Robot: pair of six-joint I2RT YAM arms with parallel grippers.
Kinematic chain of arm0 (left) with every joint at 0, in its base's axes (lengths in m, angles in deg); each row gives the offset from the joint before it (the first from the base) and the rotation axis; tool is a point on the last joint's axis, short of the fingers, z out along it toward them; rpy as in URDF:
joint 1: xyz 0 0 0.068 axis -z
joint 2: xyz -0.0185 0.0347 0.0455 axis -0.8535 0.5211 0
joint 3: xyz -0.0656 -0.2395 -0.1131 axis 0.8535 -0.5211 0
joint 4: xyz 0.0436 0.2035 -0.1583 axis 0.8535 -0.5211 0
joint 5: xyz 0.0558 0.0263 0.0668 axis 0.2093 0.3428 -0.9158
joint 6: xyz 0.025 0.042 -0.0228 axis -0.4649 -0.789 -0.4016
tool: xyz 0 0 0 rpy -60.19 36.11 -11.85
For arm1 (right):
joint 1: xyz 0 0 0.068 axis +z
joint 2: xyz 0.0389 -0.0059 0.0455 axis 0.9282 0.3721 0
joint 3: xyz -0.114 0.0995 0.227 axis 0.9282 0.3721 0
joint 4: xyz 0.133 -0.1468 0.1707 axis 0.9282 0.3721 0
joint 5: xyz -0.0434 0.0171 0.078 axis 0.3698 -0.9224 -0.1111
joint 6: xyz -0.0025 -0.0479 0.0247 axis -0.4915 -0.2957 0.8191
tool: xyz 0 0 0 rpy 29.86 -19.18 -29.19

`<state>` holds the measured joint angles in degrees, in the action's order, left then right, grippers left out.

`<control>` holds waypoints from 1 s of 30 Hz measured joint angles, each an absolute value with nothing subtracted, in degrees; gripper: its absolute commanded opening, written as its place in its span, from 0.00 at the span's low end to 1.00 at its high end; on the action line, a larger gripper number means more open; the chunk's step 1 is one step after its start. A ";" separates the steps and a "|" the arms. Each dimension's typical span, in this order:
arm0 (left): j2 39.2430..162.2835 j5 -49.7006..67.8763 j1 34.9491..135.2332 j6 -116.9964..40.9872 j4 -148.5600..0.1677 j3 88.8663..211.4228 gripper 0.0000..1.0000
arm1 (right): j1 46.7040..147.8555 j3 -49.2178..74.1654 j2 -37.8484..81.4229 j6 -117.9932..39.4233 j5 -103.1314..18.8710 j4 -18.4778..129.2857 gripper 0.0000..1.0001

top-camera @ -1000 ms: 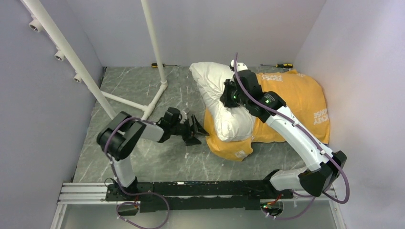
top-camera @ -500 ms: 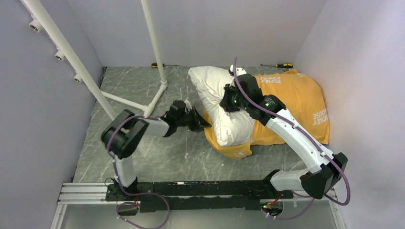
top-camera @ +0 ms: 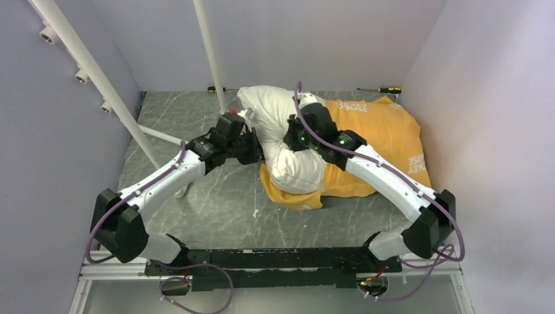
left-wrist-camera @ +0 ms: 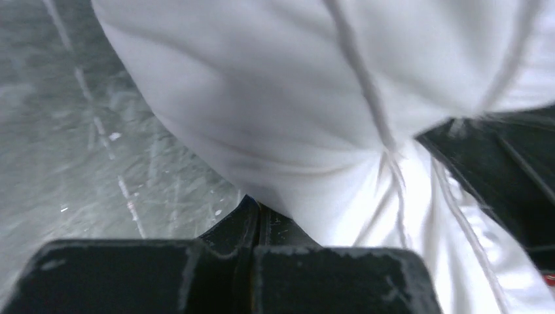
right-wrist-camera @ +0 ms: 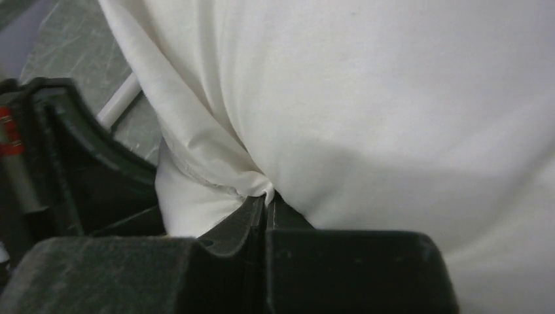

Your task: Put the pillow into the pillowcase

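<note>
The white pillow (top-camera: 271,111) lies at the back of the table. Its right half is inside the yellow-orange pillowcase (top-camera: 379,137), and its left half sticks out. My right gripper (top-camera: 290,139) sits on top of the exposed pillow, shut on a puckered pinch of its fabric (right-wrist-camera: 268,199). My left gripper (top-camera: 254,149) is at the pillow's left side by the pillowcase mouth, jaws together. In the left wrist view its tips (left-wrist-camera: 258,208) press under the bulging pillow (left-wrist-camera: 275,85). I cannot tell whether any cloth is caught between them.
A white pipe frame (top-camera: 209,59) rises just left of the pillow, its foot close to my left gripper. Two screwdrivers (top-camera: 219,89) (top-camera: 386,90) lie along the back wall. Side walls close in on both sides.
My left gripper went from open to shut and reached up and back to the pillow's left side. The right gripper, pillow and pillowcase all shifted left.
</note>
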<state>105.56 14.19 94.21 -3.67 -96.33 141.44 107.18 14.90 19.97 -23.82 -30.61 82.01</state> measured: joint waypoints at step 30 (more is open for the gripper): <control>99.79 24.05 78.47 -11.15 -109.82 161.44 0.97 | 106.83 -8.12 25.70 -30.46 -28.51 93.20 0.00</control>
<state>99.79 24.05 78.47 -11.15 -109.82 161.44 106.83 -8.12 25.70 -30.46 -28.51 93.20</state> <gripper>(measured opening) 0.931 0.022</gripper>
